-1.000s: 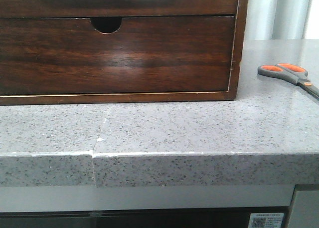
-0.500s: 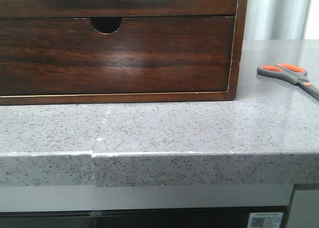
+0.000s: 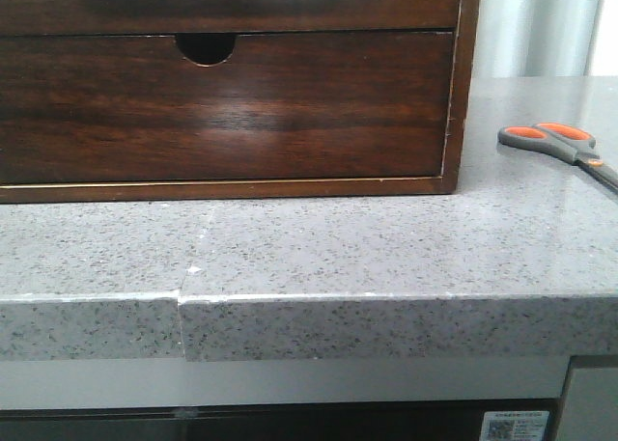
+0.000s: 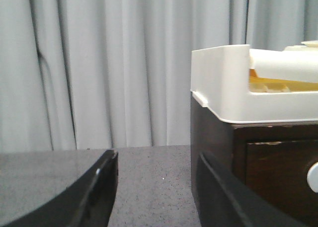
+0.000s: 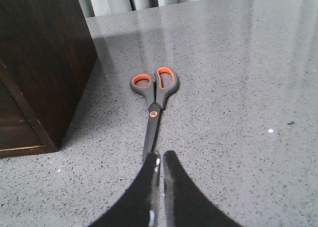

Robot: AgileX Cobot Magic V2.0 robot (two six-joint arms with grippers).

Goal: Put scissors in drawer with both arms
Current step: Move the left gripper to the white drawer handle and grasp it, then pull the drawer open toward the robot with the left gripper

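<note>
My right gripper (image 5: 160, 162), fingers pressed together with nothing between them, lines up with the scissors (image 5: 153, 100), whose handles point toward the frame's top; my left gripper (image 4: 156, 187) hangs spread and empty.

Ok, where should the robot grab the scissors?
By the slim blades, coming from the tip end. The scissors lie flat with the chunky loops pointing away from the right gripper. The shut blades make one thin strip, and its fingers look closed on nothing.
</note>
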